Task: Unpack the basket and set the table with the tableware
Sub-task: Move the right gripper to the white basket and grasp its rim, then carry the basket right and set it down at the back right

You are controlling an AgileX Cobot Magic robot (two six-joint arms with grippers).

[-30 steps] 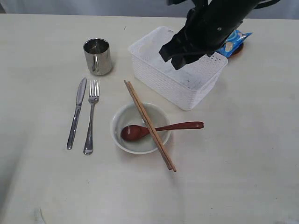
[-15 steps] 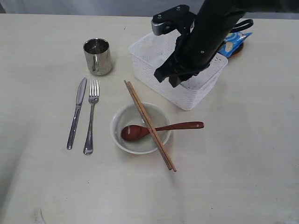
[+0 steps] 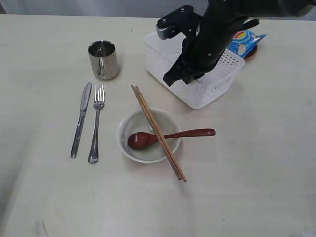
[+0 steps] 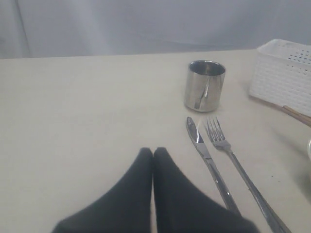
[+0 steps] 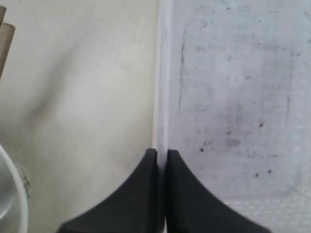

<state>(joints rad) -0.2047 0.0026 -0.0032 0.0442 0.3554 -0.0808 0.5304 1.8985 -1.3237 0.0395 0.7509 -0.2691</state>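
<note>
Overhead picture of a cream table. Compared with a second ago, the right claw has dropped from above the basket onto its near long wall. The basket has shifted toward the upper right of the frame; its left corner now sits further from the mug. Nothing else has moved.

The right claw's two black fingers are closed on the basket's top rim, one inside and one outside the wall, with the thin white edge pinched between them. In the overhead picture the claw meets that wall near its right end, and the rest of the basket stretches away behind the dark arm. The inside of the basket looks bare.

The basket is in the upper middle-right of the frame. A blue bag lies just past its far right corner; a brown edge under it may be a small plate.

A knife and fork lie side by side at left, below the mug. In the centre, below the basket, is a bowl with a spoon resting in it and chopsticks laid across its rim.

The left claw is closed, fingertips touching, holding nothing, above bare table near the knife.
</note>
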